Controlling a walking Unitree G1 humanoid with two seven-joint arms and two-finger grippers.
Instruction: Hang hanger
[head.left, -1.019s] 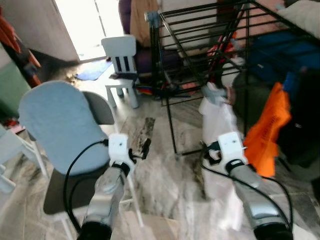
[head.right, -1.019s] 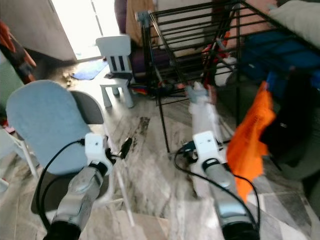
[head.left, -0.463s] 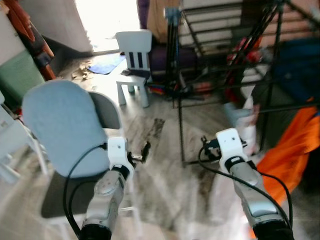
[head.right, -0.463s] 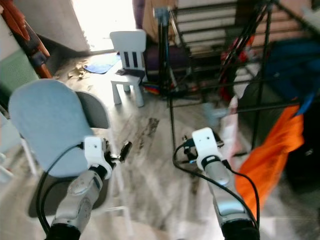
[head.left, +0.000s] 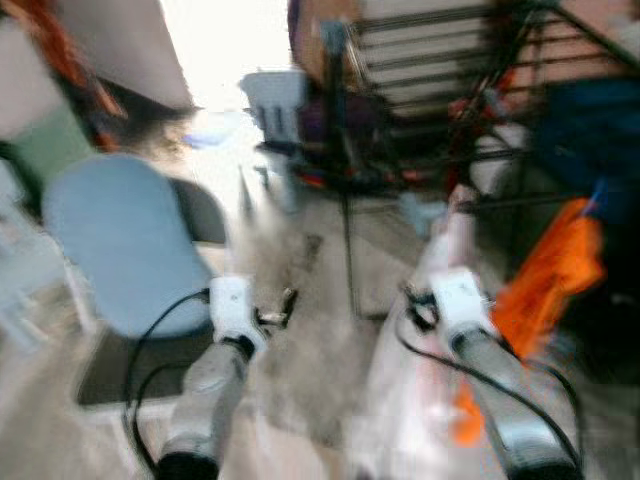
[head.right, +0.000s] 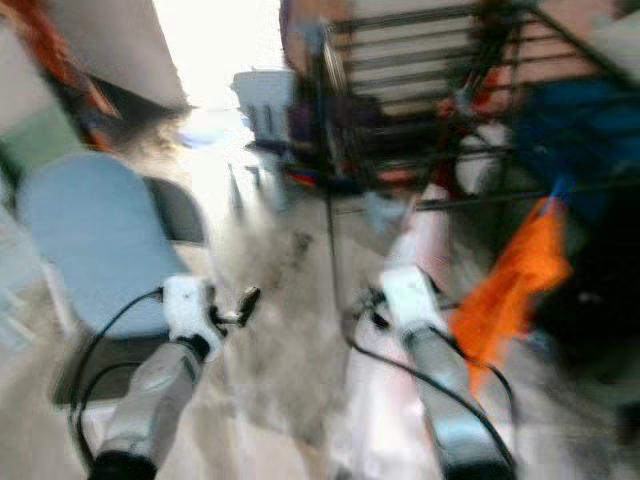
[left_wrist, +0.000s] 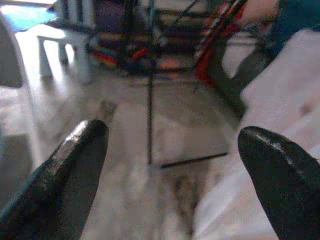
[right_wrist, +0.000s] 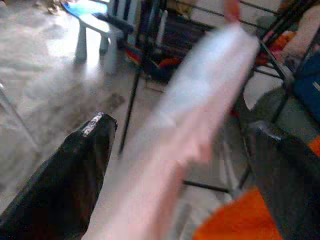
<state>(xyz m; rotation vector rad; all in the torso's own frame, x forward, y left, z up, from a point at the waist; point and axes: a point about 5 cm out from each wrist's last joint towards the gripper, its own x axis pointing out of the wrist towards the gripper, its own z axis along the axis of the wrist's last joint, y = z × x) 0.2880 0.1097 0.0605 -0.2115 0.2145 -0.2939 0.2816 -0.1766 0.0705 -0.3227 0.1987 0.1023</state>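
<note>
Silver and black up front: both arms reached forward over a grey marbled floor (head.left: 320, 370), the picture smeared with blur. The left gripper (left_wrist: 172, 165) hovered over bare floor, its jaws spread wide with nothing between them. The right gripper (right_wrist: 182, 165) was out to the right, jaws also apart, and a pale pink-white cloth (right_wrist: 200, 130) ran up between the two black fingers; whether they pinched it or a hanger under it, I could not tell, and no hanger could be made out through the blur. In the head views that cloth (head.left: 440, 250) rose from the right wrist toward the black drying rack (head.left: 345, 200). Just to its right hung an orange cloth (head.left: 550, 270), close against the rack's lower bar. On the left stood a chair with a blue backrest (head.left: 125, 240), near the left arm. Farther back, a small white chair (head.left: 275, 100) stood beside the rack's near corner, with bright light spilling onto the floor behind it.
</note>
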